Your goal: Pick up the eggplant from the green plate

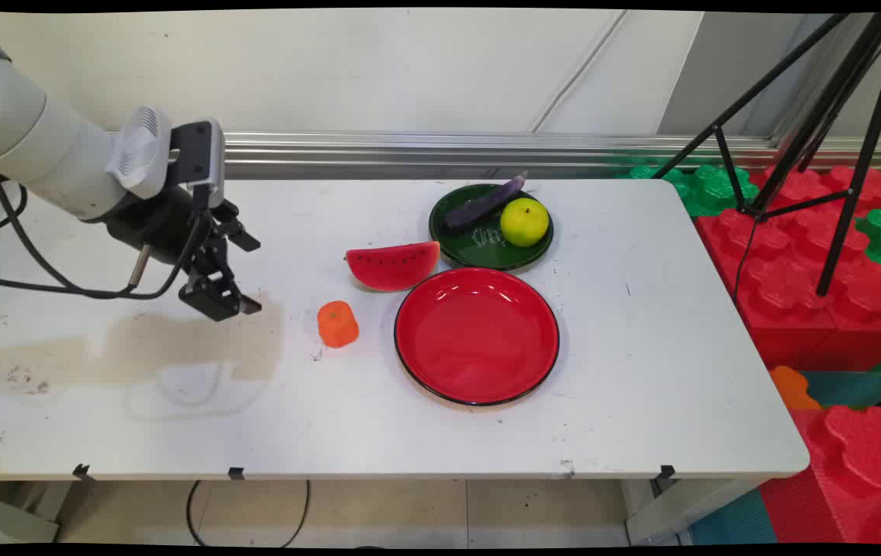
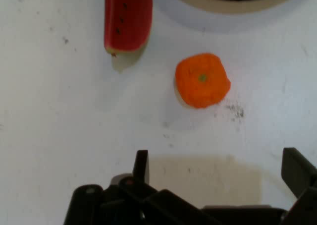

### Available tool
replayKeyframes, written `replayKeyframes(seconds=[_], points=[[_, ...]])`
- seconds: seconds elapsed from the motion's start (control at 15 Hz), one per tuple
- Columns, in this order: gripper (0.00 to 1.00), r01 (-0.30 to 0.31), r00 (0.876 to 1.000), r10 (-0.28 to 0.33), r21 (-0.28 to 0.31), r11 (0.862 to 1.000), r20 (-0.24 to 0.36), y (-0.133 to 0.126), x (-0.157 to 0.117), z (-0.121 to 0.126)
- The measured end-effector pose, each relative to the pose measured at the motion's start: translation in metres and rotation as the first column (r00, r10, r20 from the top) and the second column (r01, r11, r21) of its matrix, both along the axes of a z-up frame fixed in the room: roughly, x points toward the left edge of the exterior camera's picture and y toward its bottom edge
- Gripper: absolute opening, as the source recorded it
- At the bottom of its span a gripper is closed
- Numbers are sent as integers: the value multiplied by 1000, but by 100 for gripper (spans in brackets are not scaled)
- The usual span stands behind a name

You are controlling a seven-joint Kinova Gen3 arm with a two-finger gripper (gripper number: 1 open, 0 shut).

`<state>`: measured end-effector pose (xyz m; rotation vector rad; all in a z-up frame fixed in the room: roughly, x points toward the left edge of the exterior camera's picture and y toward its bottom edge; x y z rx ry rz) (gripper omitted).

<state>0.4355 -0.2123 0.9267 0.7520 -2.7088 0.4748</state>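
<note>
A white worktop (image 1: pixel 641 371) carries an empty red plate (image 1: pixel 477 336) and, behind it, a green plate (image 1: pixel 486 241) holding an eggplant (image 1: pixel 484 204) and a yellow-green fruit (image 1: pixel 525 222). A watermelon slice (image 1: pixel 394 265) lies just left of both. The gripper (image 1: pixel 218 297), its 2 fingers spread and empty, hovers above the worktop, nearest a small orange fruit (image 2: pixel 202 80) sitting apart from it.
</note>
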Motion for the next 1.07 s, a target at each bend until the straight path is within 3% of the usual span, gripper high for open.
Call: replayKeyframes(seconds=[0.53, 1.07], points=[[100, -79, 994, 73, -78, 994, -79, -34, -21, 19], [100, -170, 981, 157, -118, 978, -112, -84, -53, 26]])
